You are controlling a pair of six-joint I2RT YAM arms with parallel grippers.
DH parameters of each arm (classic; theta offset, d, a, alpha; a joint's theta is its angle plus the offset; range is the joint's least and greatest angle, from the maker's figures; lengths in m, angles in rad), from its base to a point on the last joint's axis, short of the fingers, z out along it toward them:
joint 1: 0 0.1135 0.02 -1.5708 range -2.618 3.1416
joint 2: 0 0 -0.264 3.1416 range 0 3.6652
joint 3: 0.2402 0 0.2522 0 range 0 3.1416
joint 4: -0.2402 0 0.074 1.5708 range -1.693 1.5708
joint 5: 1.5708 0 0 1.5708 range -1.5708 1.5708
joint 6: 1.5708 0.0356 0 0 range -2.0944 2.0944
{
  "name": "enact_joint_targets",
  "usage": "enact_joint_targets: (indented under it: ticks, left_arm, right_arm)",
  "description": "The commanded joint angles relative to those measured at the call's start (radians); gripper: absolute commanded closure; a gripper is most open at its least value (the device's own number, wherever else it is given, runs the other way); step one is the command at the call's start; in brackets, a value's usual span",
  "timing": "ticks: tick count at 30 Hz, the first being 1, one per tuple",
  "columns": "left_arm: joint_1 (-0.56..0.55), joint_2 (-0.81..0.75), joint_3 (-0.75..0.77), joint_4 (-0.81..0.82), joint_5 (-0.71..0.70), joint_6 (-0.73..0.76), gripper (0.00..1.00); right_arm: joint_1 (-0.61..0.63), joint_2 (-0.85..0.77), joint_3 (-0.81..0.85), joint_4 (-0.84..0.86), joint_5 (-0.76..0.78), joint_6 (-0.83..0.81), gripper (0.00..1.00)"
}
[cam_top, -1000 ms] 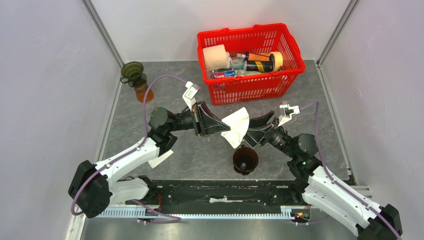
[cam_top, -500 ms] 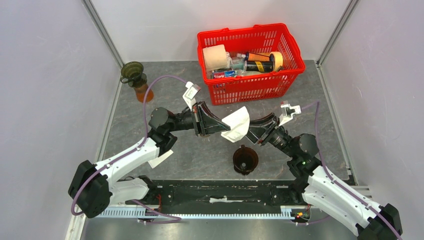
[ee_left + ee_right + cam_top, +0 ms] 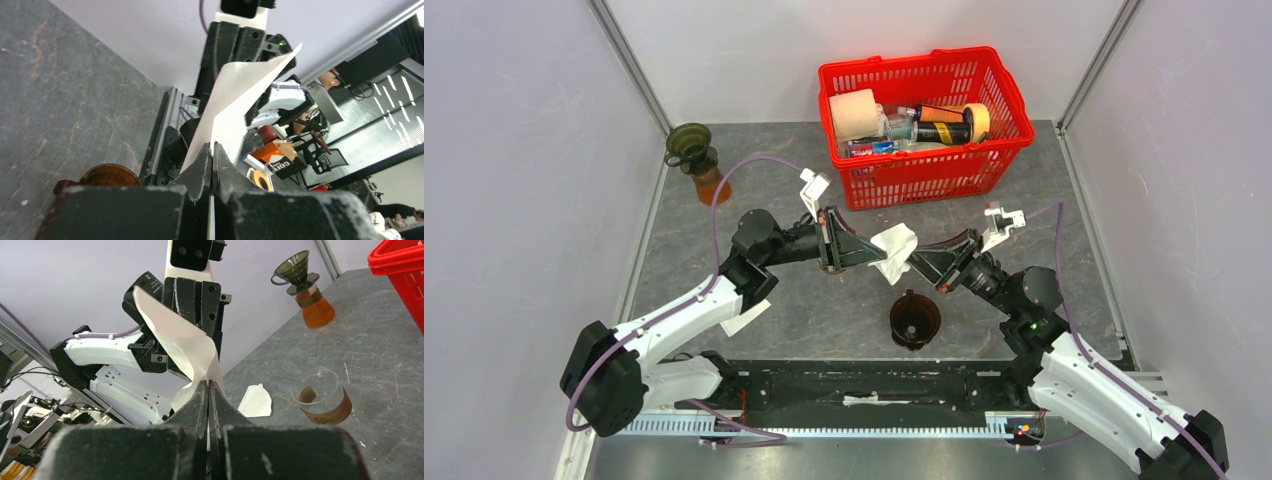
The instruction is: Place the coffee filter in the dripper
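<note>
- Dripper (image 3: 915, 320): brown, upright on the table (image 3: 824, 300), just ahead of the arm bases. Nothing in it. It serves as the reference point for these notes.
- Filter (image 3: 894, 250): not in the dripper yet. It hangs in the air just beyond the dripper and a little left of it, strung between the two claws. It looks bunched and shorter than a second ago, when it fanned out wide.
- Right gripper (image 3: 916, 263): this is the change. Its jaws stood wide a second ago and have now snapped fully together on the filter's near edge. The right wrist view shows the tips pressed flat, with the paper rising out of them.
- Left gripper (image 3: 872, 251): beyond and left of the dripper. It stays clamped on the opposite edge; the left wrist view shows the jaws tight on the white sheet.
- Reading: both claws now share the paper. This looks like either a handover or a pull to open the cone. My guess is that one claw must let go before the filter can come down over the dripper. The paper is thin, so a pull from both sides could tear or crease it.
- Spare filter (image 3: 746, 317): flat on the table, well left of the dripper, untouched.
- Basket (image 3: 924, 170): red, well beyond the dripper, full of clutter.
- Carafe (image 3: 704, 180): far left of the dripper, with a second dripper on top.
</note>
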Motion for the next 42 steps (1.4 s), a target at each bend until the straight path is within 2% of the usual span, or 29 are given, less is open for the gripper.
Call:
enact_joint_targets:
  ticks: [1,3,6,11,14,17,20,22,24,30,36,42]
  left_arm:
    - [0.005,-0.037,0.046,-0.102,-0.052,0.115,0.98]
    - [0.005,-0.043,0.054,-0.129,-0.058,0.128,0.97]
    - [0.004,-0.042,0.062,-0.144,-0.052,0.133,0.89]
    - [0.005,-0.065,0.069,-0.229,-0.089,0.184,0.43]
    - [0.005,-0.108,0.084,-0.373,-0.186,0.270,0.26]
    - [0.005,-0.173,0.106,-0.574,-0.367,0.359,0.17]
    - [0.005,-0.222,0.136,-0.769,-0.618,0.408,0.15]
    - [0.004,-0.232,0.146,-0.799,-0.658,0.430,0.14]
    - [0.004,-0.219,0.154,-0.767,-0.576,0.442,0.13]
    - [-0.022,-0.048,0.228,-0.560,-0.262,0.396,0.13]
    - [-0.038,0.100,0.303,-0.465,-0.150,0.390,0.13]
    - [-0.040,0.197,0.319,-0.272,0.009,0.274,0.12]
  right_arm:
    - [0.001,-0.026,0.070,-0.054,0.011,-0.042,1.00]
    - [0.001,-0.029,0.075,-0.068,0.014,-0.050,1.00]
    - [0.000,-0.025,0.092,-0.111,0.021,-0.061,1.00]
    - [0.001,-0.013,0.132,-0.238,0.086,-0.081,1.00]
    - [0.001,-0.015,0.166,-0.341,0.144,-0.103,1.00]
    - [0.001,-0.011,0.213,-0.463,0.223,-0.126,1.00]
    - [0.000,0.027,0.310,-0.688,0.388,-0.142,1.00]
    - [0.001,0.082,0.395,-0.844,0.525,-0.135,1.00]
    - [0.002,0.148,0.462,-0.931,0.558,-0.129,1.00]
    - [0.026,0.272,0.549,-0.955,0.532,-0.098,1.00]
    - [0.033,0.257,0.507,-0.851,0.415,-0.123,1.00]
    - [0.033,0.266,0.475,-0.756,0.269,-0.139,1.00]
